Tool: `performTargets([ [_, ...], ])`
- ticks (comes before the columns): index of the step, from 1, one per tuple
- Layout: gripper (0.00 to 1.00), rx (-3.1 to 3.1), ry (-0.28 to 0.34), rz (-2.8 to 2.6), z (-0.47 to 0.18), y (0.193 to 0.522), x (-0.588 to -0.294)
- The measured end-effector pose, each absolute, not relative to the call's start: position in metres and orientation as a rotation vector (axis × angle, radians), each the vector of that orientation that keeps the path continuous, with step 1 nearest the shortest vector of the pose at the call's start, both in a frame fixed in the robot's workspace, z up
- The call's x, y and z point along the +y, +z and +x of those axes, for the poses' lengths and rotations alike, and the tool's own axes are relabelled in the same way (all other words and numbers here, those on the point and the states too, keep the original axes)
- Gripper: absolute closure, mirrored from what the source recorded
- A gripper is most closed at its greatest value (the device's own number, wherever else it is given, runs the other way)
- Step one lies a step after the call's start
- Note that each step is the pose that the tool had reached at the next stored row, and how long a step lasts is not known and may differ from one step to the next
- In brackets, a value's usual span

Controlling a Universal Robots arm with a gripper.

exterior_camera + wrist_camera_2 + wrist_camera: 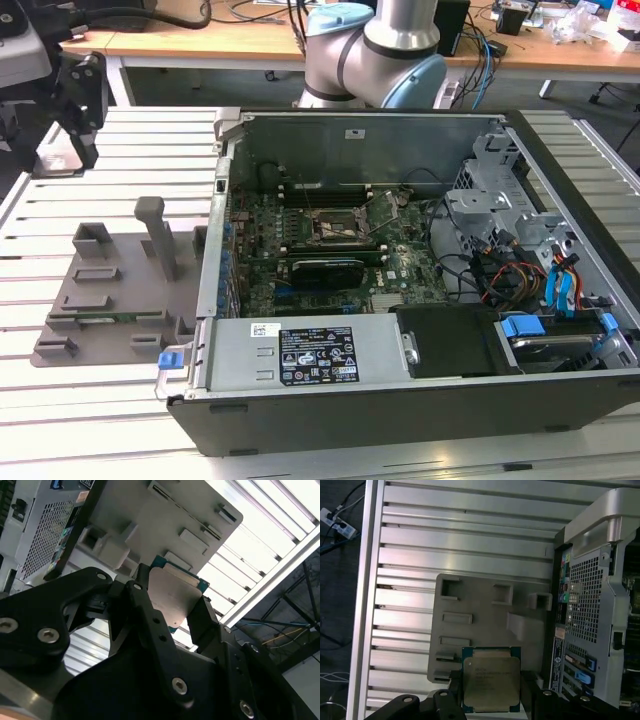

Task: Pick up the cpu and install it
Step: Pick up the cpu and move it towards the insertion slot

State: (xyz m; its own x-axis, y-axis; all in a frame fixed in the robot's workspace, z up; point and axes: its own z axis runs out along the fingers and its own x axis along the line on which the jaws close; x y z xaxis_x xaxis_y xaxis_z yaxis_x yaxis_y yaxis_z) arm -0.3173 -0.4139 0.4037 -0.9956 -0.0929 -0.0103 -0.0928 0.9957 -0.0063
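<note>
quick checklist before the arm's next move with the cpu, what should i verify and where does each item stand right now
1. cpu gripped by the jaws: ok, clamped on two opposite edges in both wrist views.
2. cpu clear of the fixture plate: ok, held above it, not touching.
3. socket frame open: ok, it looks flipped up in the exterior view.
4. socket empty: ok, no cpu in it in the exterior view.
5. cpu corner matched to the socket: cannot tell.
</note>
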Motion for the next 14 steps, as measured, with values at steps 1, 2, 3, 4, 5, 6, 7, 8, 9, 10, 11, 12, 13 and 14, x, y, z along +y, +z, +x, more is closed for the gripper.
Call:
performTargets([
  [1, 0.45, 3.128, -0.009, -0.146, -0.315, 0.404, -0.414],
  [2, 0.45, 3.128, -0.009, -0.146, -0.313, 0.404, -0.414],
  [3, 0.45, 3.128, -0.009, -0.146, -0.306, 0.404, -0.414],
  [4, 0.45, 3.128, -0.009, -0.146, -0.298, 0.404, -0.414],
  [5, 0.45, 3.128, -0.009, -0.146, -0.295, 0.404, -0.414],
  [6, 0.45, 3.128, -0.009, -0.146, -0.293, 0.404, -0.414],
  [7, 0.45, 3.128, -0.009, -0.146, -0.288, 0.404, -0.414],
  [8, 0.45, 3.128, -0.009, -0.146, -0.284, 0.404, -0.414],
  [9, 0.45, 3.128, -0.01, -0.146, -0.279, 0.404, -0.414],
  [10, 0.45, 3.128, -0.01, -0.146, -0.273, 0.404, -0.414],
  [11, 0.45, 3.128, -0.01, -0.146, -0.27, 0.404, -0.414],
  [12, 0.45, 3.128, -0.01, -0.146, -0.267, 0.404, -0.414],
  [13, 0.45, 3.128, -0.01, -0.146, -0.263, 0.404, -0.414],
  [14, 0.45, 3.128, -0.01, -0.146, -0.257, 0.404, -0.414],
])
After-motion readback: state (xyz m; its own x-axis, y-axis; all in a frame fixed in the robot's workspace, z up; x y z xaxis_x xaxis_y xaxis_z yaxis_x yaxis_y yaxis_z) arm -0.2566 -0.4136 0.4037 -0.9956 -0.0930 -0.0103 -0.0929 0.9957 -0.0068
